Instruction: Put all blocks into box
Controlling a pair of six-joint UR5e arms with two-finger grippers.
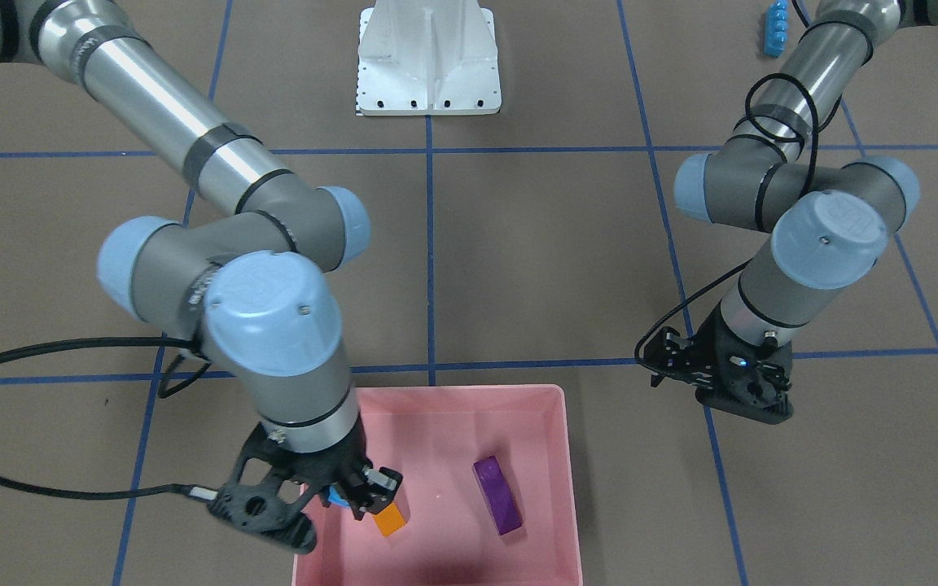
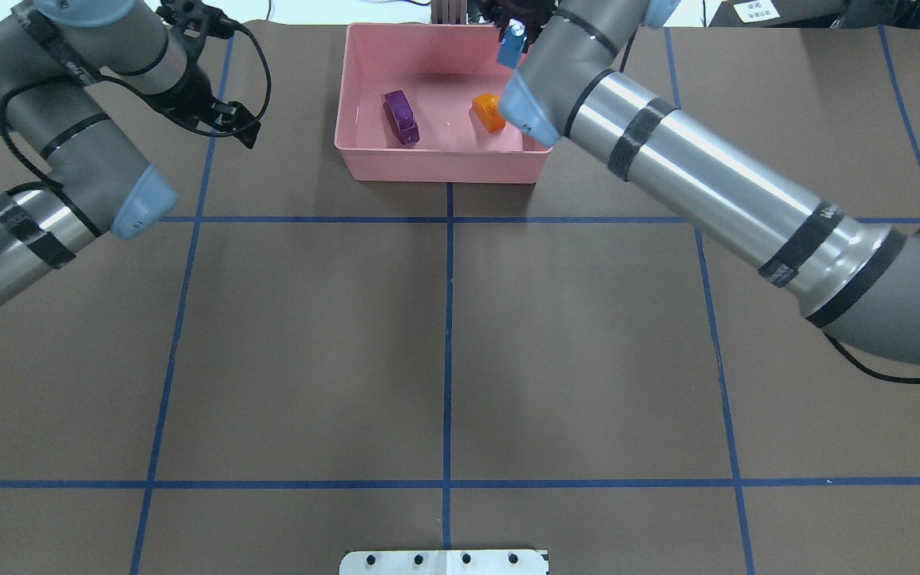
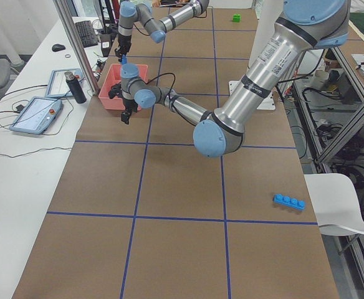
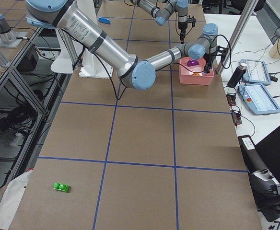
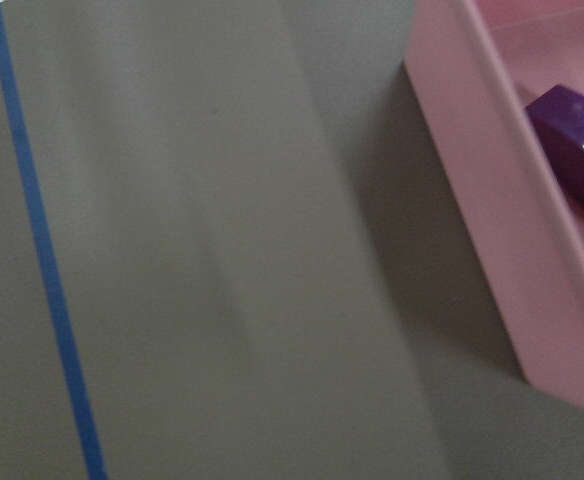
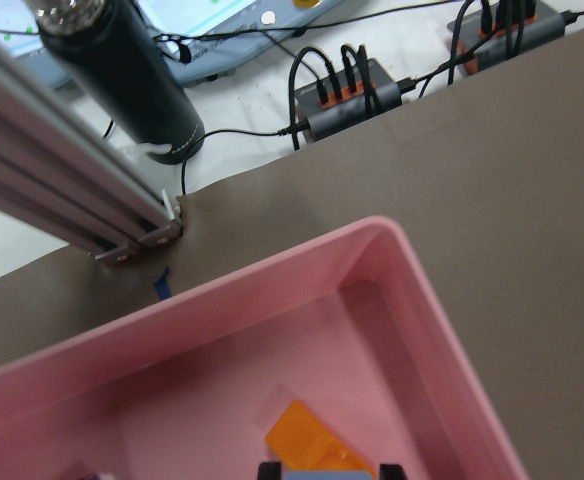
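Observation:
The pink box [image 1: 436, 395] stands at the table's far edge and holds a purple brick [image 1: 497, 495] and an orange brick [image 1: 390, 518]. My right gripper [image 1: 348, 490] is shut on the small blue cube [image 2: 511, 49] and holds it above the box, over the orange brick [image 2: 489, 112]. In the right wrist view the orange brick [image 6: 312, 440] lies just below the fingertips [image 6: 270, 468]. My left gripper [image 1: 742, 397] hangs beside the box over bare table; its jaws do not show clearly. The long blue brick [image 1: 775, 28] and the green brick [image 4: 61, 187] lie far off on the table.
The white pedestal base [image 1: 428, 57] stands at the robot's side of the table. Behind the box are a black bottle [image 6: 122, 70], a metal rail [image 6: 62, 190] and cables. The left wrist view shows the box's outer wall [image 5: 492, 190] and the purple brick [image 5: 577, 150].

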